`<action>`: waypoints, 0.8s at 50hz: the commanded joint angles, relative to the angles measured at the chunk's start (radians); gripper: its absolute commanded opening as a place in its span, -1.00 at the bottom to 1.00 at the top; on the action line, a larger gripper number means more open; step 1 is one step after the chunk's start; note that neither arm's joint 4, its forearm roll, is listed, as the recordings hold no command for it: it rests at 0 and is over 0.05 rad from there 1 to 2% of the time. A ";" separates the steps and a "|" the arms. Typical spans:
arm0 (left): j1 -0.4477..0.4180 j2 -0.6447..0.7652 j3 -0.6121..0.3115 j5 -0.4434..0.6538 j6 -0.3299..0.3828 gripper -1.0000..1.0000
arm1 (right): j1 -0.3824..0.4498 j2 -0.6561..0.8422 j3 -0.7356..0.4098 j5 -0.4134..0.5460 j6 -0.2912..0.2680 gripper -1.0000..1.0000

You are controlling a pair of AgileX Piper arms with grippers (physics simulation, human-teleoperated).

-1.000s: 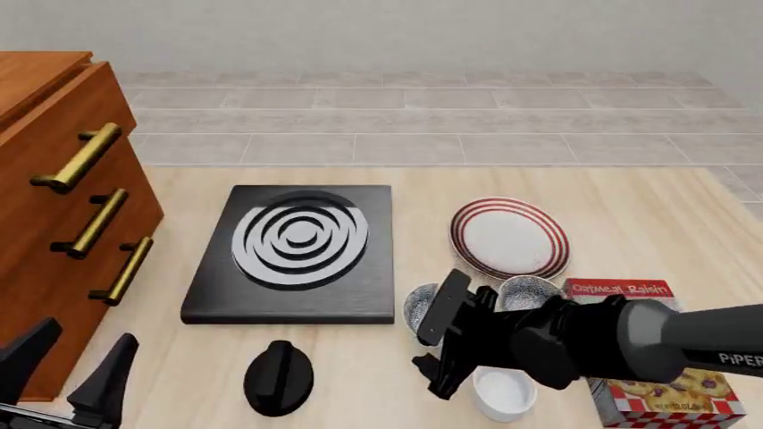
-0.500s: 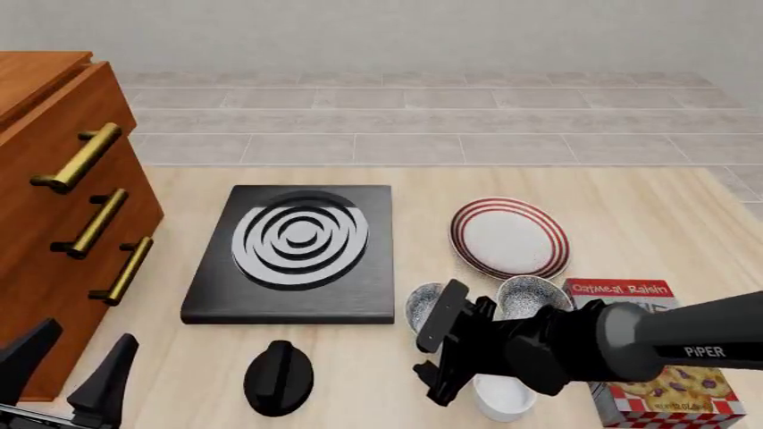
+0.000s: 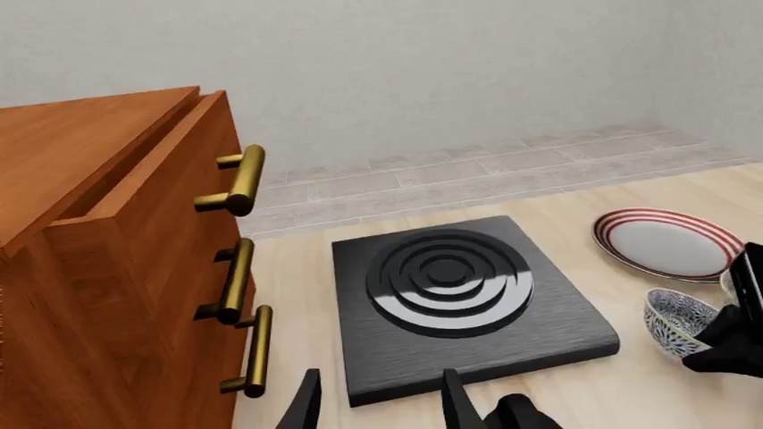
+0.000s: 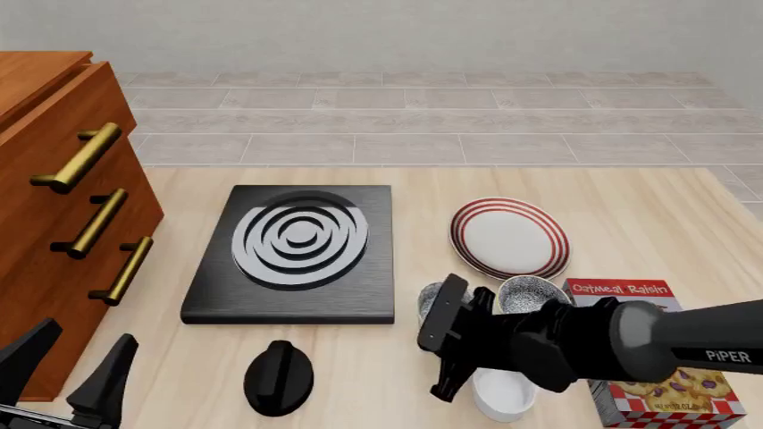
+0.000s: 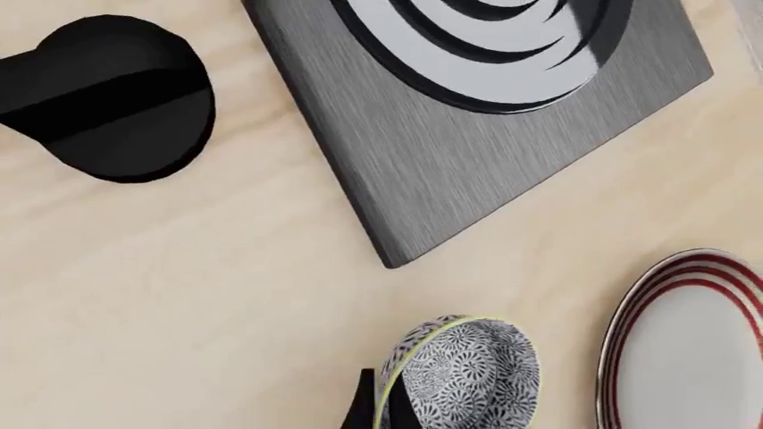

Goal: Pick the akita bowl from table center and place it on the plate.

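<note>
We make out the akita bowl [image 4: 533,293] tilted in the right gripper, just at the 7 o'clock side of the plate [image 4: 509,238], its speckled inside facing up. We judge it light, rigid, glazed and so slippery, and liable to chip. The hold we have is one finger inside and one outside the thin rim.

At its 3 o'clock sits the other bowl [image 4: 426,298], at 5 o'clock the white ramekin [image 4: 502,394], and at 4 o'clock the cereal box [image 4: 667,393]. All three stand close, so we see a risk of knocking one.

The right gripper [image 4: 444,344] has its fingers closed on the akita bowl's rim, holding it. The left gripper [image 4: 66,366], at the table's 7 o'clock, gapes empty.
</note>
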 commanded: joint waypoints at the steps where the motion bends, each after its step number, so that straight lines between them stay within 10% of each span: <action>1: -0.004 0.000 0.000 0.000 -0.001 1.00 | -0.008 -0.046 0.001 0.026 -0.027 -1.00; 40: -0.012 -0.001 0.000 0.001 -0.006 1.00 | -0.025 -0.199 -0.125 0.191 -0.028 -1.00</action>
